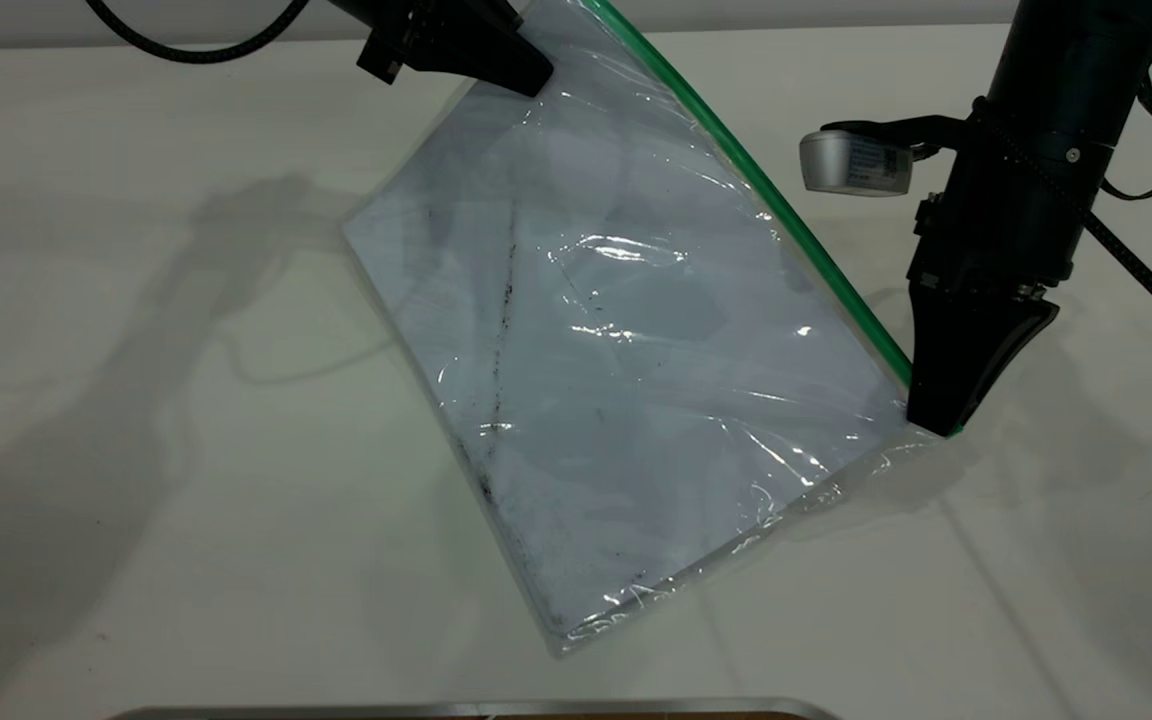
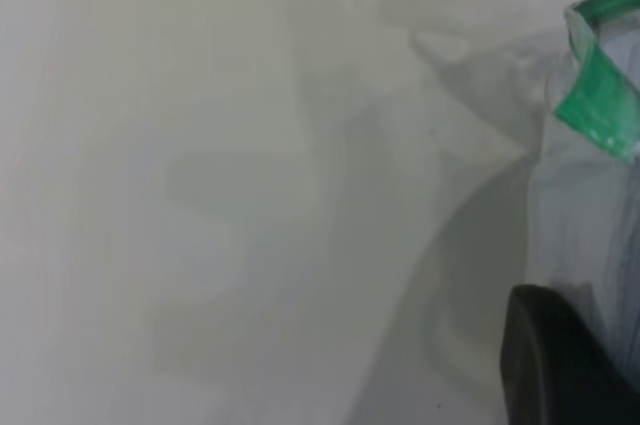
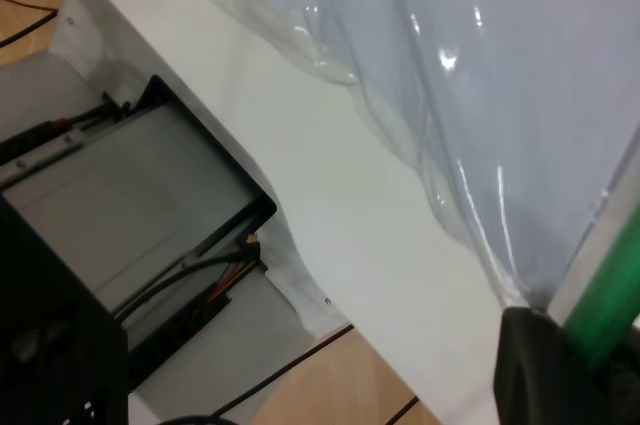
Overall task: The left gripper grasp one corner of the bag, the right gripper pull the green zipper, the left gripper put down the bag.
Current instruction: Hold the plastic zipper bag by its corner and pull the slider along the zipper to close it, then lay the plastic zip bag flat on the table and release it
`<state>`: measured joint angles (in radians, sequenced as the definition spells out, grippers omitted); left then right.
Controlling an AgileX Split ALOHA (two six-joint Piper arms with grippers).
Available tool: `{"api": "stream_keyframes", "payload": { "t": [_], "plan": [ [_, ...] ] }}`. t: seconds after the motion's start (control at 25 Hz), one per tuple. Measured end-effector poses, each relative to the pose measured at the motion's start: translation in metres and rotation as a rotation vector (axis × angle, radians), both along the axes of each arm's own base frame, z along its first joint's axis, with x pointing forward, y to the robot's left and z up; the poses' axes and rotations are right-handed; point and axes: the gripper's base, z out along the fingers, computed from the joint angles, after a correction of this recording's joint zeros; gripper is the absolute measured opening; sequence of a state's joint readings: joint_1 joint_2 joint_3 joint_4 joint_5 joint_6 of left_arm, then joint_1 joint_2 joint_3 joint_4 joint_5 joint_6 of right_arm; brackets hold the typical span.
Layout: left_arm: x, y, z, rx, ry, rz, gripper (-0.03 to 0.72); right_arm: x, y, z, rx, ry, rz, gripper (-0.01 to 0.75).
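Gripping the bag's (image 1: 626, 330) upper corner, the left pincer (image 1: 496, 55) is sitting near the desk's (image 1: 136, 420) far edge, its dark fingers closed on the clear plastic and keeping that end raised. From there the bag is sloping down across the middle of the desk, its lowest corner pointing toward the near edge, white paper and a dark smudge line showing through the film. Along the edge toward the desk's right side the green zipper (image 1: 786, 220) is running as a thin bright strip. At its lower end the right pincer (image 1: 941, 415) is pointing downward with its tips pressed together on the green strip at the bag's corner, toward the right side of the desk. In the left wrist view, a fold of the green strip is curling just beside that pincer's black finger (image 2: 560, 365).
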<state>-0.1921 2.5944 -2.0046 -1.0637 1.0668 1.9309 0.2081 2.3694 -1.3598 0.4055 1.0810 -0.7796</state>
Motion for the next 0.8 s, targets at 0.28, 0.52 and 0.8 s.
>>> {"api": "stream_keyframes", "payload": {
  "t": [0.28,0.52,0.8],
  "plan": [
    [0.002,0.006,-0.002,0.044,-0.023,-0.005,0.053,0.01,0.0,-0.004,-0.012,-0.107,-0.047,0.209],
    [-0.001,0.003,-0.007,0.116,-0.015,-0.024,0.055,0.019,0.0,-0.007,-0.021,-0.211,-0.085,0.453],
    [-0.002,-0.009,-0.009,0.162,0.082,0.089,0.168,0.026,-0.001,-0.009,-0.03,-0.284,-0.104,0.535]
  ]
}}
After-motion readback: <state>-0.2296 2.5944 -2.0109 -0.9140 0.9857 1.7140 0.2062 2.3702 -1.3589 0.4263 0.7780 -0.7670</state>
